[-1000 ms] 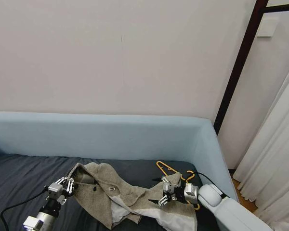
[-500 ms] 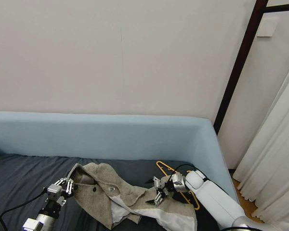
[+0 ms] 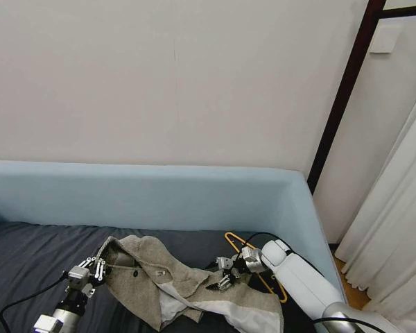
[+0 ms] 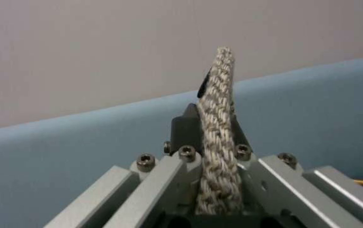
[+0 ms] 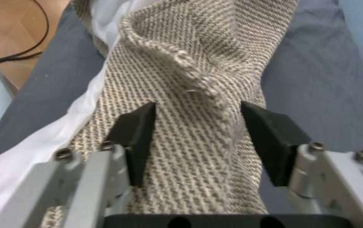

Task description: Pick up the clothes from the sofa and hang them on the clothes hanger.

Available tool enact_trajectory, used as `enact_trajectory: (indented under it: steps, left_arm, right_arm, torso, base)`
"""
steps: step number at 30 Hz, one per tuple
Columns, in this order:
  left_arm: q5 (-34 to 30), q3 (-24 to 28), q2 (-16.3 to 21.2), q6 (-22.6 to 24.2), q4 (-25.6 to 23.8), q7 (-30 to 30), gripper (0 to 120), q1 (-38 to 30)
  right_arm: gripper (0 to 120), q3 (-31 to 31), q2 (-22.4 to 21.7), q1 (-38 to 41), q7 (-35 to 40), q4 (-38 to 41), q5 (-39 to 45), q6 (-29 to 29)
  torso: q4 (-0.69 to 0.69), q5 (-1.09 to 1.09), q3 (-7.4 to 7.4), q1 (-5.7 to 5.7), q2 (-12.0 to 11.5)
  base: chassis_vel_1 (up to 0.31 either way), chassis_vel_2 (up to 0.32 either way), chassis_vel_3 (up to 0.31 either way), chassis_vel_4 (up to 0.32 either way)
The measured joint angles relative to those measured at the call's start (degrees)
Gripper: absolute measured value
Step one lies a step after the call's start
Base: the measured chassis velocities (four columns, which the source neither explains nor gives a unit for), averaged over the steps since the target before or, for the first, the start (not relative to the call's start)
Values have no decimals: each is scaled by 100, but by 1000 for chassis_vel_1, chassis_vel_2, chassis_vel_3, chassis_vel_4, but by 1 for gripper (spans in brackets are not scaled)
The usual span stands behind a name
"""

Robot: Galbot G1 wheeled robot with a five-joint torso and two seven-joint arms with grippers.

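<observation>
My left gripper (image 3: 93, 267) sits in the lower left of the head view. It is clamped tight on the left-hand edge of the beige-and-brown woven tweed jacket (image 3: 168, 276) with the white lining. In its wrist view a thick rope-like fold of that weave stands up between the closed fingers (a firm pinch, as far as I can see).

The tweed jacket lies spread on the dark grey-blue seat cushion (image 3: 28, 250) of the pale blue sofa (image 3: 159, 194), across the lower middle of the head view. Its white lining spills out toward the bottom edge.

My right gripper (image 3: 225, 272) is at the jacket's right end with its jaws partly open and closing. In the right wrist view the black pads (image 5: 137, 137) straddle a raised ridge of the weave, and I cannot tell whether they touch it. The thin orange wire hanger (image 3: 239, 243) lies on the seat cushion just beyond the right gripper, partly under the white forearm.

Against the picture from a second ago, the right gripper has travelled up and to the left in the frame. It has gone from the woven part close by the hanger to the woven part farther left, and more of the white arm now reaches into the frame. The left gripper has barely shifted, and the jacket's outline and the hanger look unchanged.
</observation>
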Motion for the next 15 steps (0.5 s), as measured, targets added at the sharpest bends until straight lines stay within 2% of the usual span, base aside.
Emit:
enact_trajectory:
  steps: [2, 3, 4, 7, 8, 12, 15]
  left_arm:
    - [3, 15, -2, 0, 5, -9, 0, -3]
    - [11, 33, -6, 0, 11, -31, 0, -16]
    - [11, 33, -6, 0, 11, -31, 0, -16]
    - [13, 47, 10, 2, 21, -49, 0, -41]
    - [13, 47, 10, 2, 21, -49, 0, -41]
    - [1, 59, 39, 3, 61, -75, 0, -76]
    - [-17, 74, 60, 3, 74, -92, 0, -98]
  right_arm:
    - [48, 5, -4, -30, -13, 20, 0, 32]
    - [39, 6, -26, -99, -46, 93, 7, 69]
    - [39, 6, -26, -99, -46, 93, 7, 69]
    - [25, -2, -96, -172, -150, 243, 48, 131]
    - [25, -2, -96, -172, -150, 243, 48, 131]
    - [7, -45, -333, -284, -211, 580, 259, 140]
    - [0, -50, -489, -382, -209, 811, 423, 139]
  torso:
    - [0, 0, 0, 0, 0]
    - [0, 0, 0, 0, 0]
    - [0, 0, 0, 0, 0]
    - [1, 0, 0, 0, 0]
    - [1, 0, 0, 0, 0]
    - [1, 0, 0, 0, 0]
    - [0, 0, 0, -1, 0]
  base:
    - [0, 0, 0, 0]
    - [0, 0, 0, 0]
    - [0, 0, 0, 0]
    - [0, 0, 0, 0]
    - [0, 0, 0, 0]
    - [0, 0, 0, 0]
    - [0, 0, 0, 0]
